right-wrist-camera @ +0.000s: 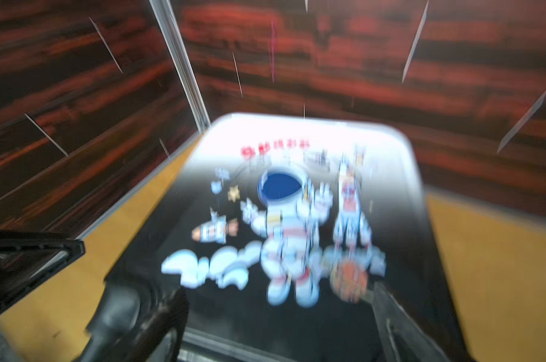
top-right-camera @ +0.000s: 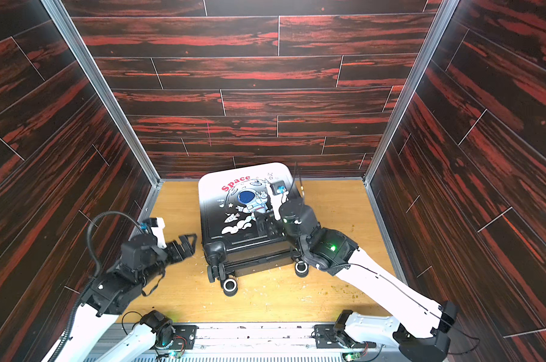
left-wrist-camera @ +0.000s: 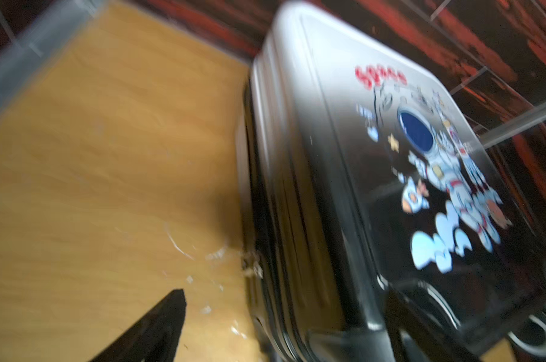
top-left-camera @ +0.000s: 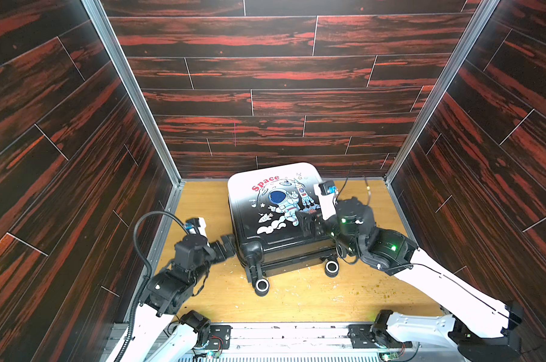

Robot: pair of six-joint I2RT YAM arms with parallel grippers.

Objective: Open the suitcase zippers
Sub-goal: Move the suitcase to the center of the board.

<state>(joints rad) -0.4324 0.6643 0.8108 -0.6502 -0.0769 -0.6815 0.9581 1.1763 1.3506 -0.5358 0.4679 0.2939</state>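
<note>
The small hard-shell suitcase [top-left-camera: 274, 213], fading black to white with an astronaut print, lies flat mid-table, wheels at the near end. The left gripper [top-right-camera: 190, 245], jaws spread and empty, sits just left of its near-left corner. The right gripper [top-left-camera: 307, 223], likewise spread and empty, hovers over the lid's near-right part. The step probably calls for finding a pull along the dark seam zippers [left-wrist-camera: 265, 203] before closing; no pull can be made out.
</note>
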